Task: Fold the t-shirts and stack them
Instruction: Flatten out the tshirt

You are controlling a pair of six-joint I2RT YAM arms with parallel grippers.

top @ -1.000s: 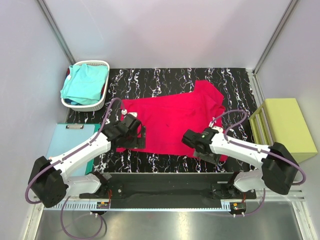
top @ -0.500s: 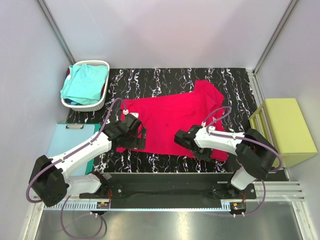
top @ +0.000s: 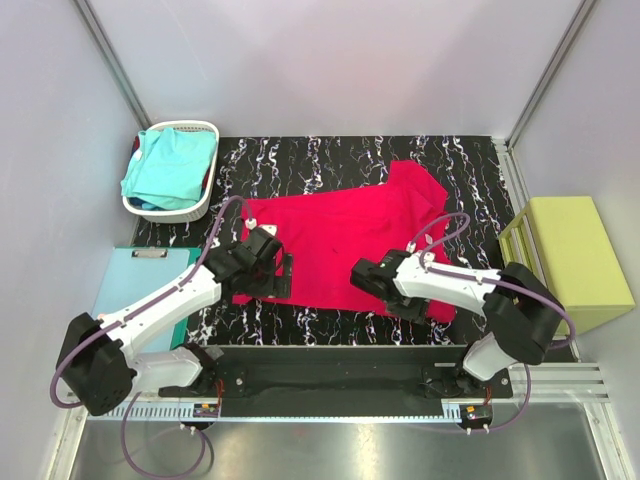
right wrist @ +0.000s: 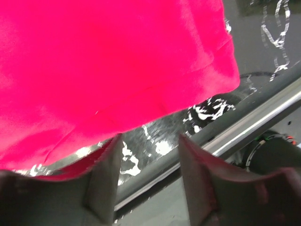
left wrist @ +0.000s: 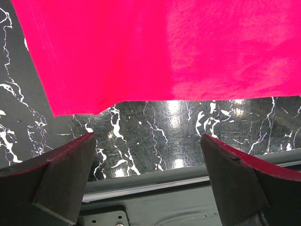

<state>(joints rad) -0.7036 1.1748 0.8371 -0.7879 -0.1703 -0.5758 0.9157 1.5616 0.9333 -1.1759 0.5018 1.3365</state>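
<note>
Our left gripper (left wrist: 146, 141) stands spread wide and our right gripper (right wrist: 149, 141) half spread, with bare table (left wrist: 155, 120) between the fingers (left wrist: 56, 174); closing here, we judge, may pinch nothing or drag the hem (left wrist: 141, 98) crooked. The crimson t-shirt (top: 345, 235) lies spread just beyond both tips, perhaps touching the right one, and the turquoise t-shirt (top: 170, 165) sits in the basket (top: 185, 126), well apart.

White arm links (top: 165, 300), black joints (top: 95, 372), looping purple cables (top: 450, 216), dark wedge-shaped gripper fingers (left wrist: 56, 179)
</note>
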